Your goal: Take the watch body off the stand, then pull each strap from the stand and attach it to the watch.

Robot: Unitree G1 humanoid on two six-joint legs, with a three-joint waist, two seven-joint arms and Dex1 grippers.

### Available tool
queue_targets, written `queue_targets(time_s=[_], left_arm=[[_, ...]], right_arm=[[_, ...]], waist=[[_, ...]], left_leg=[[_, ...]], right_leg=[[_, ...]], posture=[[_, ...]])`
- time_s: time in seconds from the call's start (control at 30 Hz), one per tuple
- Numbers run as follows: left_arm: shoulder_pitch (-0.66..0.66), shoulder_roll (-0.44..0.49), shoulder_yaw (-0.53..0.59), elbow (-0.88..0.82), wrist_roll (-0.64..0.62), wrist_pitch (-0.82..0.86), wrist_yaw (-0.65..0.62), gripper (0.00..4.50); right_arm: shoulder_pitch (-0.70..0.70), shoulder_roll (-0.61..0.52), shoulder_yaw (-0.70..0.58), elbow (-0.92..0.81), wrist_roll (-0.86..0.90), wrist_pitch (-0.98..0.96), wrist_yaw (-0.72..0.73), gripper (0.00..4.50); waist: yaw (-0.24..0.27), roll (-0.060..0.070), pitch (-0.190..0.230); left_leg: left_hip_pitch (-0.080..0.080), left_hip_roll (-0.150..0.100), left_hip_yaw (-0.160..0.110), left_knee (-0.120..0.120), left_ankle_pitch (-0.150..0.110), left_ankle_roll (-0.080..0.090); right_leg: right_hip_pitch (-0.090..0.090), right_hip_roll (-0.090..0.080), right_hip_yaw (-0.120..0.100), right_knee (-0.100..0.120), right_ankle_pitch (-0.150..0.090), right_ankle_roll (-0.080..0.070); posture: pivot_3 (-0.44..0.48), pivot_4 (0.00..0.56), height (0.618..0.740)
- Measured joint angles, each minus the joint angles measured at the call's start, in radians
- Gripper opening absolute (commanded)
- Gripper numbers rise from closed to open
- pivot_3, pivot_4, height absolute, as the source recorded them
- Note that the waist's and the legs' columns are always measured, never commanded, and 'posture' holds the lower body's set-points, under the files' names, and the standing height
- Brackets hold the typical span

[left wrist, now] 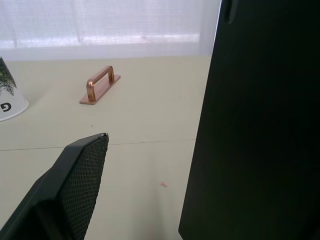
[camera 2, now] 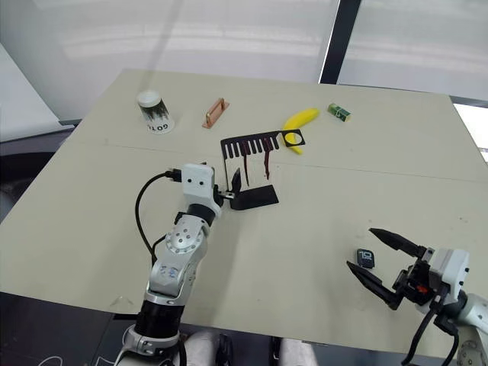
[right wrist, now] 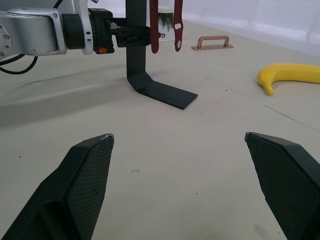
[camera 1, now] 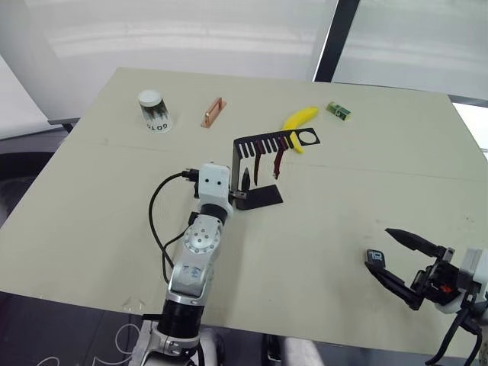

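— Where are the end effectors?
— The left end effector is open at the upright of the stand, near the middle of the table. The right end effector hangs released, fingers spread wide, near the table's front right corner.
— And the watch body?
— The watch body lies flat on the table below those spread fingers, apart from both, well away from the stand.
— The straps?
— Both straps hang from the comb-slotted arm of the stand. Beyond it, towards the far edge, lie a banana, a copper handle and a paper cup.
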Motion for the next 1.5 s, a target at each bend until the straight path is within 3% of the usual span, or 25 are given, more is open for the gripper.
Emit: queue_targets(time_s=[0.03, 0.1, 0.27, 0.33, 0.63, 0.77, 1.0, 1.2, 1.5], left_arm=[[0.0, 0.0, -0.001, 0.0, 0.0, -0.001, -0.001, 4.09], [-0.001, 0.0, -0.003, 0.001, 0.0, -0.001, -0.002, 3.69], [-0.005, 0.0, -0.026, 0.005, 0.003, -0.001, -0.009, 0.96], [-0.007, 0.0, -0.028, 0.008, 0.006, -0.001, -0.008, 0.13], [-0.013, 0.0, -0.039, 0.019, 0.021, -0.008, -0.026, 0.05], [-0.036, 0.0, -0.036, 0.036, 0.026, 0.003, -0.03, 0.05], [-0.07, -0.015, -0.017, 0.037, 0.044, 0.067, 0.02, 0.05], [-0.093, -0.031, -0.017, 0.035, 0.087, 0.119, 0.109, 0.05], [-0.107, -0.04, -0.018, 0.034, 0.102, 0.151, 0.162, 0.05]], right_arm=[[0.001, 0.0, 0.0, -0.001, -0.002, 0.0, -0.004, 4.5], [0.002, 0.0, 0.0, -0.003, -0.002, 0.0, -0.009, 4.5], [0.007, 0.002, 0.0, -0.023, -0.003, 0.001, -0.027, 4.5], [0.012, 0.006, 0.0, -0.029, -0.003, 0.001, -0.031, 4.5], [0.04, 0.044, 0.004, -0.08, -0.012, 0.006, -0.077, 4.5], [0.04, 0.088, 0.065, -0.163, -0.016, 0.036, -0.146, 4.5], [-0.023, 0.169, 0.218, -0.363, -0.082, 0.207, -0.43, 4.5], [-0.191, 0.278, 0.408, -0.472, -0.211, 0.408, -0.726, 4.5], [-0.469, 0.434, 0.58, -0.452, -0.327, 0.583, -0.952, 4.5]], waist=[[0.0, 0.0, 0.0], [0.0, 0.0, 0.0], [0.0, 0.0, 0.0], [0.0, 0.0, 0.0], [0.0, 0.0, 0.0], [-0.001, 0.0, 0.0], [-0.001, 0.0, 0.0], [-0.004, -0.001, 0.0], [-0.011, -0.001, 0.0]], left_leg=[[0.0, 0.0, 0.0, 0.0, 0.0, 0.0], [0.0, 0.0, 0.0, 0.0, 0.0, 0.0], [0.0, 0.0, 0.0, 0.0, 0.0, 0.0], [0.0, 0.0, 0.0, 0.0, 0.0, 0.0], [0.0, 0.0, 0.0, 0.0, 0.0, 0.0], [0.0, 0.0, 0.0, 0.0, 0.0, 0.0], [-0.001, 0.0, -0.001, 0.0, 0.0, -0.001], [-0.002, 0.0, -0.001, 0.0, 0.001, -0.002], [-0.003, 0.001, -0.001, 0.0, 0.001, -0.001]], right_leg=[[0.0, 0.0, 0.0, 0.0, 0.0, 0.0], [0.0, 0.0, 0.0, 0.0, 0.0, 0.0], [0.0, 0.0, 0.0, 0.0, 0.0, 0.0], [0.0, 0.0, 0.0, 0.0, 0.0, 0.0], [0.0, 0.0, 0.0, 0.0, 0.0, 0.0], [0.0, 0.0, 0.0, 0.0, 0.0, 0.0], [-0.001, 0.0, 0.0, 0.0, 0.0, 0.0], [-0.002, 0.0, 0.0, 0.0, 0.0, 0.0], [-0.002, 0.0, -0.001, 0.001, 0.0, 0.0]], posture=[[0.0, 0.15, 0.729], [0.0, 0.15, 0.729], [0.0, 0.15, 0.729], [0.0, 0.15, 0.729], [0.0, 0.15, 0.729], [0.0, 0.15, 0.729], [0.0, 0.15, 0.729], [0.0, 0.15, 0.729], [0.0, 0.15, 0.729]])
